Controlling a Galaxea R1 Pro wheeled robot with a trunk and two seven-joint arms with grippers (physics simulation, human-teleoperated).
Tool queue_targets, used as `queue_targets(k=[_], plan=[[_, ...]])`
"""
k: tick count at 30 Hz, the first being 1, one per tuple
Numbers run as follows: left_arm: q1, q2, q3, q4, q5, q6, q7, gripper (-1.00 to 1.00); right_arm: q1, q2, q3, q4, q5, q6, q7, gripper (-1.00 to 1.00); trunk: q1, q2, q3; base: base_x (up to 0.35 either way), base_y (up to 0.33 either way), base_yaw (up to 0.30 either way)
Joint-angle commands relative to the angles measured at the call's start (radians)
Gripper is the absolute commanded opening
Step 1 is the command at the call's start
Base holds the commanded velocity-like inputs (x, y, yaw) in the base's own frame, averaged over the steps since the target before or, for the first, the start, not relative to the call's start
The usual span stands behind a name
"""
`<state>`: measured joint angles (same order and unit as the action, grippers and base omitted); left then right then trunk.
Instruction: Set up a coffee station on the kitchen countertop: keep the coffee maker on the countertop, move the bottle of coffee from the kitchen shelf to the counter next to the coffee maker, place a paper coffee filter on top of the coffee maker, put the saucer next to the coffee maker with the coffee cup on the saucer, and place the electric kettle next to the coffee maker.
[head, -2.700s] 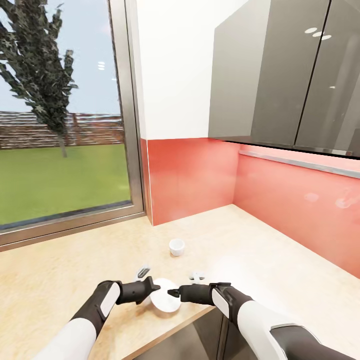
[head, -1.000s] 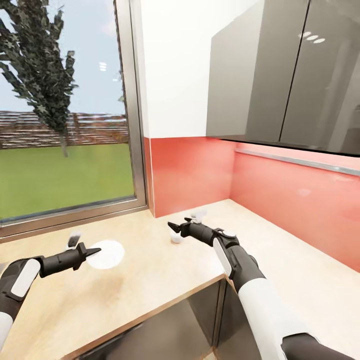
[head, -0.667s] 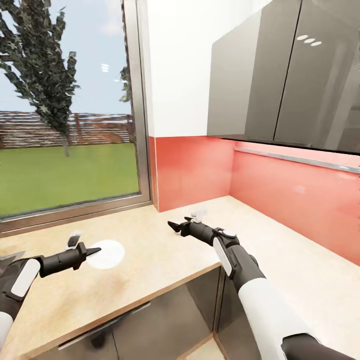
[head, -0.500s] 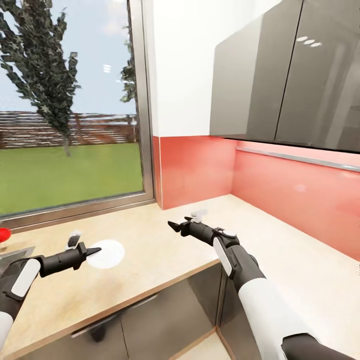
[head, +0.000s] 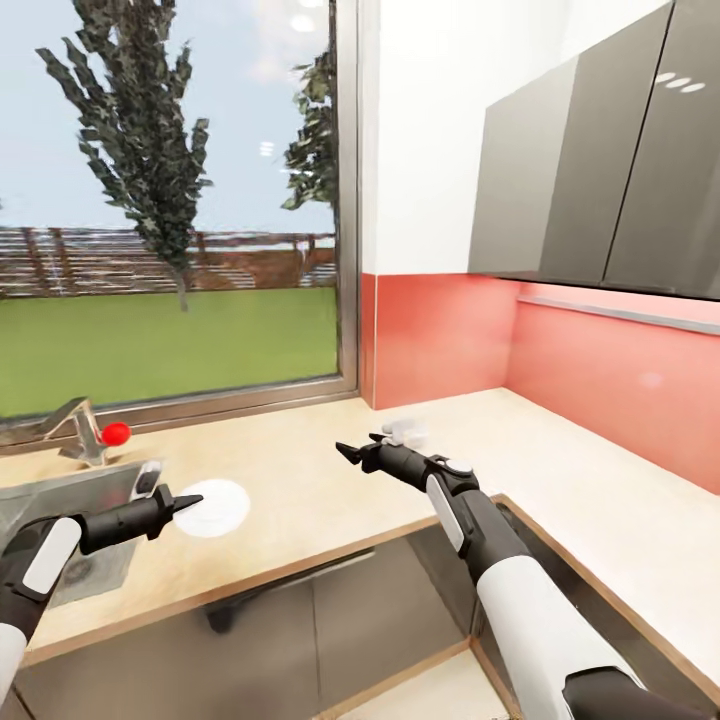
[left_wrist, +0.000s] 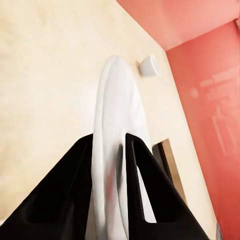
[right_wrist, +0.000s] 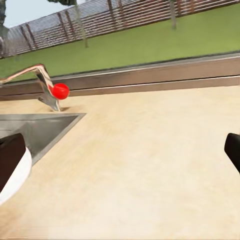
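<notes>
My left gripper (head: 188, 500) is shut on the rim of the saucer (head: 215, 508), a flat white plate held just above the kitchen countertop (head: 300, 480) beside the sink. In the left wrist view the saucer (left_wrist: 117, 125) stands edge-on between the two black fingers (left_wrist: 75, 190). The coffee cup (left_wrist: 148, 65) sits on the countertop near the red wall. My right gripper (head: 370, 445) hovers over the countertop, open and empty. In the right wrist view its fingers (right_wrist: 10, 160) are spread wide to the frame edges.
A steel sink (head: 60, 495) with a faucet and red knob (head: 115, 433) lies at the left. A large window (head: 170, 200) runs behind it. A red backsplash (head: 440, 335) and grey wall cabinets (head: 600, 170) line the corner. Grey drawer fronts (head: 300, 620) sit below the counter.
The left gripper lifted the saucer from the front edge and carried it left. The right arm reached forward. In the last second the view swung, bringing the sink and faucet in.
</notes>
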<state>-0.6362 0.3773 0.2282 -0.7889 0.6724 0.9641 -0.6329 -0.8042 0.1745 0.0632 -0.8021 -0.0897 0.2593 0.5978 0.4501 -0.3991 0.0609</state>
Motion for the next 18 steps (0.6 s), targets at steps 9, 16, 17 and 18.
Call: queue_targets(k=[9, 16, 17, 18], plan=[[0.000, -0.002, 0.002, 0.000, -0.004, 0.004, -0.004, -1.00, 0.000, 0.000, 0.000, -0.001, -0.009, 0.009, 0.040, 1.00, 0.000, -0.001, 0.007, -0.326, 0.027, 0.214], [0.000, 0.000, 0.002, 0.000, -0.005, 0.004, -0.005, -1.00, 0.000, 0.000, 0.001, -0.001, -0.008, 0.009, 0.042, 1.00, 0.000, -0.001, 0.007, -0.335, 0.000, 0.011], [0.000, 0.000, 0.002, 0.000, -0.005, 0.004, -0.005, -1.00, 0.000, 0.000, 0.001, 0.000, -0.008, 0.008, 0.042, 1.00, 0.000, -0.001, 0.007, -0.335, 0.000, 0.001], [0.000, 0.000, 0.002, 0.000, -0.005, 0.004, -0.005, -1.00, 0.000, 0.000, 0.001, 0.000, -0.007, 0.008, 0.042, 1.00, 0.000, -0.001, 0.007, -0.335, 0.000, 0.000]])
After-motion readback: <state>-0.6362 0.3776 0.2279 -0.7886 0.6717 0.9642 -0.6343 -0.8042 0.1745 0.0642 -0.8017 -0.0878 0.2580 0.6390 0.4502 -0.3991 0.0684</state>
